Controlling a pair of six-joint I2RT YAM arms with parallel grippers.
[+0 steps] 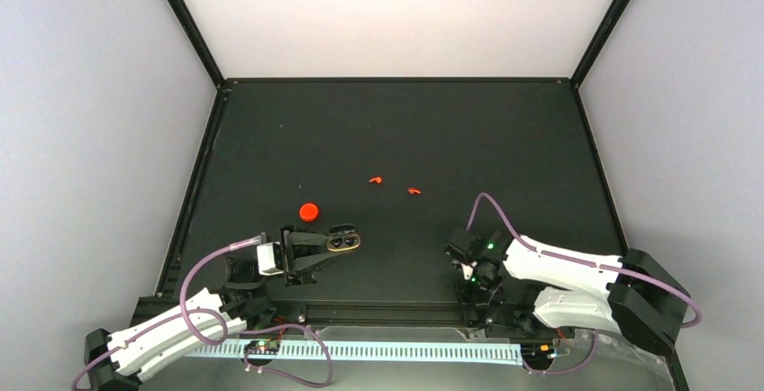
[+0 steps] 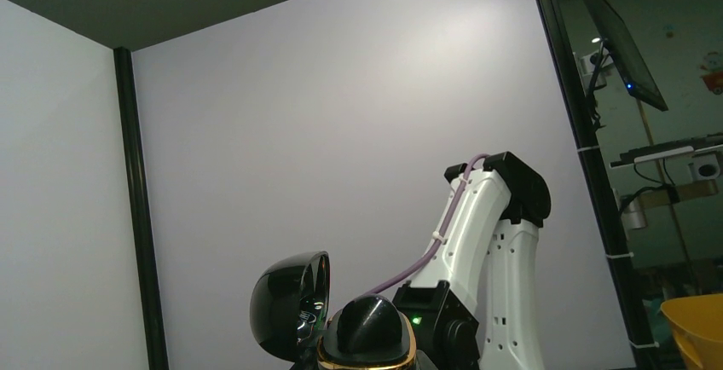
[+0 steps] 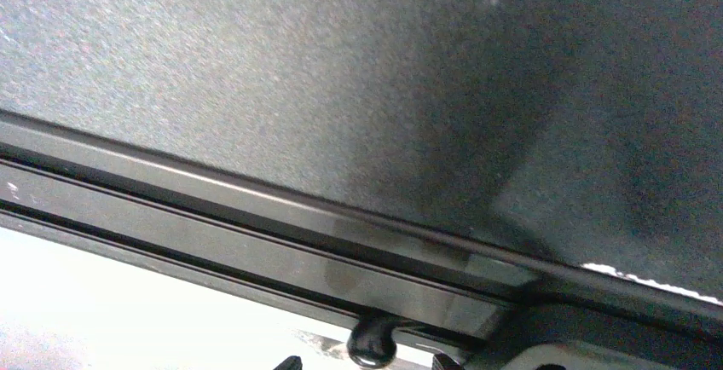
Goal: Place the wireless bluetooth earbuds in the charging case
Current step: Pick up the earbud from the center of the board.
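Left claw (image 1: pixel 341 243) and right claw (image 1: pixel 458 260) are idling low, left holding the open charging case, right grip unreadable; earbud pickup not begun, probably calling for reaching the centre-frame earbuds (image 1: pixel 376 179).

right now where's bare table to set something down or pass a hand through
Widest bare patch: the far half of the table, beyond both earbuds. Also free: right of the earbuds up to the table's right edge, and the near strip between the left fingers and right arm. Crowded: from the round red object to the left fingers.
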